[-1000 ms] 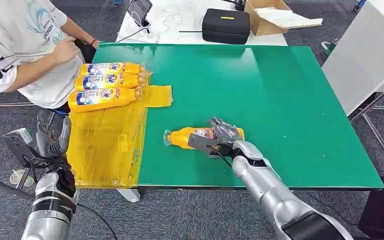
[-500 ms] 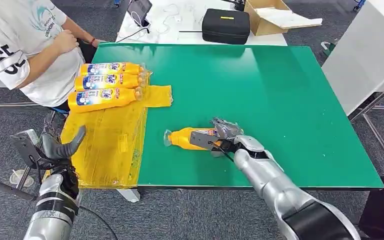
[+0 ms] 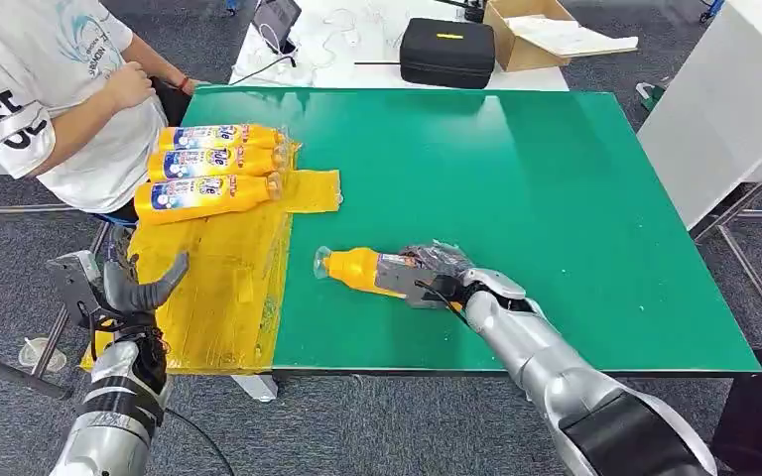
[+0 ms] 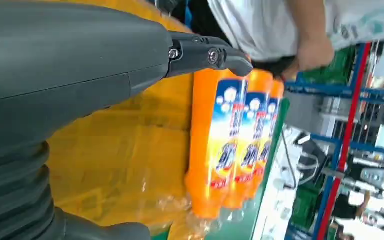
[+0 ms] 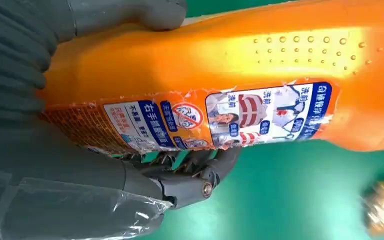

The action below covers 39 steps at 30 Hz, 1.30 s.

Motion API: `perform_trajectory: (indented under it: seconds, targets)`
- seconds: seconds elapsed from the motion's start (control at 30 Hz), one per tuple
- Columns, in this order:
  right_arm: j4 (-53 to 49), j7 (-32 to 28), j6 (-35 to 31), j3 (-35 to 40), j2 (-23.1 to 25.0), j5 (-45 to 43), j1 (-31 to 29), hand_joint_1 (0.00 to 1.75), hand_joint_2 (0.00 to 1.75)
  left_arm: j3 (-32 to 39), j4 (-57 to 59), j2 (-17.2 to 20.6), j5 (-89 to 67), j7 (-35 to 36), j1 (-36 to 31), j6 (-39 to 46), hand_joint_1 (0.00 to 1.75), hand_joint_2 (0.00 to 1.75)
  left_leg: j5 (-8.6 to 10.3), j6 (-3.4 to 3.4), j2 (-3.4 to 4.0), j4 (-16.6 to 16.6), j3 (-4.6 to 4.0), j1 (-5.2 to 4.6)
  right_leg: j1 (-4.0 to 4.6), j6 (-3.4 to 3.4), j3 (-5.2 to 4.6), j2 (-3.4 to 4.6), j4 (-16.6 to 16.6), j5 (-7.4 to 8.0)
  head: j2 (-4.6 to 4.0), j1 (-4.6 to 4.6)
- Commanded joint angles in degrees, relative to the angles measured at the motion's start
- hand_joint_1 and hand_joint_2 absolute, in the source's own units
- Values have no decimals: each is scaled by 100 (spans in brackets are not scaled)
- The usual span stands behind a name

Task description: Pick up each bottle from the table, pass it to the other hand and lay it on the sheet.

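An orange bottle with a clear cap lies over the green table, cap pointing left. My right hand grips its rear half; in the right wrist view the thumb and fingers wrap the labelled bottle. Three more orange bottles lie side by side at the far end of the yellow sheet, also seen in the left wrist view as bottles. My left hand hovers open at the sheet's near left edge, holding nothing.
A person in a white shirt sits at the table's far left, close to the three bottles. A black case and a cardboard box sit on a white table beyond. A white panel stands at the right.
My right hand has carried the bottle a little to the left. My left hand has sunk and moved right, toward the sheet's edge.
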Motion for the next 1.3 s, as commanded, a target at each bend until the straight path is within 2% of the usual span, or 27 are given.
perform_trajectory:
  seconds: [0.03, 0.07, 0.1, 0.13, 0.17, 0.2, 0.3, 0.33, 0.5, 0.53, 0.83, 0.93, 1.13, 1.2, 1.23, 1.3]
  targets:
    - [-1529, -738, -1103, -874, 168, -819, 1026, 175, 175, -367, 19, -173, 326, 203, 36, -639, 0, 175, -3, 4, -4, -4, 9, 1, 3, -6, 13, -8, -4, -4, 0, 0]
    - [-1799, -833, -1381, -1078, 256, -934, 1188, 175, 175, -421, -95, -211, 415, 298, 111, -756, 0, 175, -4, 3, -2, -5, 7, -1, 1, -6, 11, -6, -4, -5, 0, -2]
    - [-2427, -1126, -2039, -1381, 414, -978, 1549, 175, 175, -574, -413, -315, 667, 533, 315, -1194, 0, 175, -8, 4, -1, -6, 13, -2, 1, -8, 17, -6, -4, -9, 0, -4]
    - [-2770, -1158, -2114, -1563, 512, -1140, 1779, 175, 175, -720, -711, -392, 778, 659, 498, -1332, 0, 175, -14, 6, -1, -6, 24, 0, 5, -12, 30, -10, -6, -15, 0, -2]
    - [-2923, -1148, -2103, -1569, 503, -1138, 1866, 175, 175, -800, -875, -427, 821, 725, 590, -1282, 0, 175, -5, 3, -6, -4, -3, 0, 2, -4, 4, -7, -3, -6, 0, 0]
    - [-3123, -1205, -2612, -1683, 547, -901, 2030, 175, 175, -1040, -1130, -442, 1047, 899, 746, -1489, 0, 175, -11, 4, -4, -3, 3, -2, 1, -7, 9, -6, -2, -12, 2, -4]
    - [-3337, -1654, -2924, -1993, 666, -1093, 2361, 175, 175, -1573, -1729, -449, 1568, 1246, 1100, -1868, 0, 175, -25, 8, -9, 0, 19, -1, 4, -10, 28, -16, -1, -26, 0, -2]
    - [-3397, -1902, -3011, -2130, 740, -1248, 2466, 175, 175, -1743, -1840, -416, 1782, 1340, 1176, -2057, 0, 175, -10, 4, -13, -2, -13, -1, 1, -4, -2, -14, -3, -11, 0, -2]
    - [-3115, -2216, -3021, -2202, 770, -1183, 2605, 175, 175, -2274, -2126, -275, 2253, 1489, 1375, -2313, 0, 175, -24, 10, -13, -5, 19, -2, 4, -13, 32, -20, -6, -25, 0, -2]
    - [-2963, -2265, -3008, -2175, 796, -1114, 2599, 175, 175, -2384, -2146, -236, 2374, 1537, 1398, -2419, 0, 175, -12, 5, -9, -7, -11, -3, 0, -7, -1, -11, -6, -12, 0, 0]
    - [-1481, -2496, -2844, -1231, 1341, -558, 2373, 175, 175, -3013, -1924, -204, 2373, 1510, 1335, -2504, 0, 175, -20, 3, 16, -10, 7, 1, 5, -11, 7, 11, -9, -11, 0, -2]
    - [-1052, -2448, -2886, -828, 1522, -359, 2200, 175, 175, -3106, -1620, -242, 2274, 1481, 1172, -2374, 0, 175, -15, 2, 14, -8, -5, 2, 5, -10, -3, 10, -6, -7, 0, -2]
    - [-1024, -2431, -2910, -805, 1538, -361, 2179, 175, 175, -3107, -1585, -236, 2277, 1462, 1156, -2385, 0, 175, -11, 3, 2, -7, -14, 3, 5, -7, -9, 0, -6, -7, 0, -4]
    - [-1021, -2432, -2906, -805, 1527, -368, 2174, 175, 175, -3106, -1582, -234, 2278, 1459, 1155, -2386, 0, 175, -17, 8, 5, -11, 11, 2, 6, -12, 16, -3, -10, -13, 2, -2]
    - [-970, -2423, -2923, -683, 1547, -302, 2145, 175, 175, -3156, -1544, -227, 2204, 1442, 1118, -2364, 0, 175, -10, 4, 0, -7, -15, 2, 3, -6, -10, -2, -6, -6, 0, 0]
    - [-847, -2322, -2866, -540, 1621, -267, 2077, 175, 175, -3168, -1435, -258, 2196, 1451, 1065, -2353, 0, 175, -12, 4, 5, -6, -10, 0, 1, -8, -6, 2, -3, -9, 0, -2]
